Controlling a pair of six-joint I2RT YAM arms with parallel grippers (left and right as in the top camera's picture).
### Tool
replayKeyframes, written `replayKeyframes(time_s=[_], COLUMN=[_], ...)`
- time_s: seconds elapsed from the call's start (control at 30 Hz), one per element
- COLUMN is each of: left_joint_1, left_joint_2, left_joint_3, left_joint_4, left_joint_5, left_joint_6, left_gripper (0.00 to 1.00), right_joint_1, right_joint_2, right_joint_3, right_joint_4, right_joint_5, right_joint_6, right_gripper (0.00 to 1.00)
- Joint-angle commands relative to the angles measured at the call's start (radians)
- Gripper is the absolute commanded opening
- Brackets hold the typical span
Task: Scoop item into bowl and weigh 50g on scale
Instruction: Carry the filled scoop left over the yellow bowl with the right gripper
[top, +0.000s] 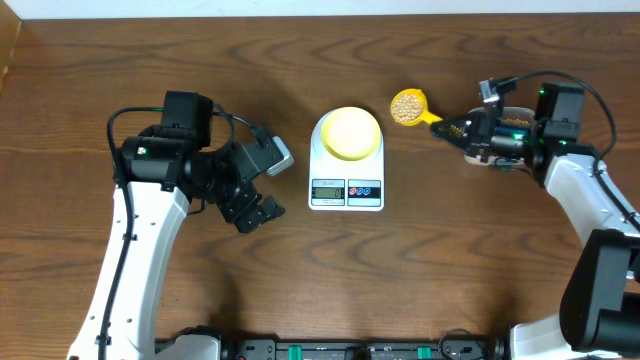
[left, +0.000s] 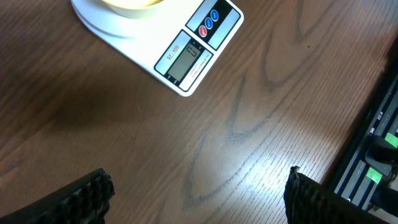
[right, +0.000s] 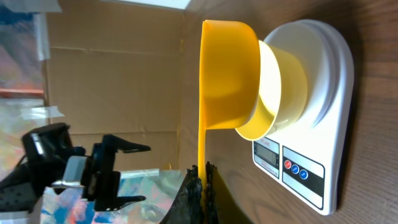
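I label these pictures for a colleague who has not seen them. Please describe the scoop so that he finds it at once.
Start at the white scale in the middle. To its upper right in the overhead view, the right gripper holds the scoop by its handle. Unlike the pale yellow bowl on the scale, it is bright yellow and full of tan beans.

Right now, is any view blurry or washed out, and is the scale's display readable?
Overhead: sharp and evenly lit. Left wrist: sharp, but on the scale the display is too faint to read. Right wrist: the scene lies sideways, the scoop and bowl glow brightly, the background is soft.
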Motion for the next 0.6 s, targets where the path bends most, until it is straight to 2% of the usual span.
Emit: replayKeyframes(time_s=[0.0, 0.3, 0.57], left_joint_1=[-0.002, -0.002, -0.002], left_joint_2=[-0.001, -0.001, -0.001], left_joint_3=[-0.005, -0.005, -0.005], left_joint_4=[-0.003, -0.003, -0.003], left_joint_5=[-0.006, -0.006, -0.006], left_joint_6=[0.009, 0.009, 0.009], left_gripper=[0.90, 0.91, 0.90], right_joint_1=[0.048, 0.179, 0.248], right_joint_2=[0.002, 0.002, 0.002], right_joint_3=[0.008, 0.008, 0.008], right_joint_4=[0.003, 0.013, 0.049], right_joint_5=[0.063, 0.227, 0.321], right_joint_6=[0.009, -0.057, -0.216], right_gripper=[0.01, 0.01, 0.01])
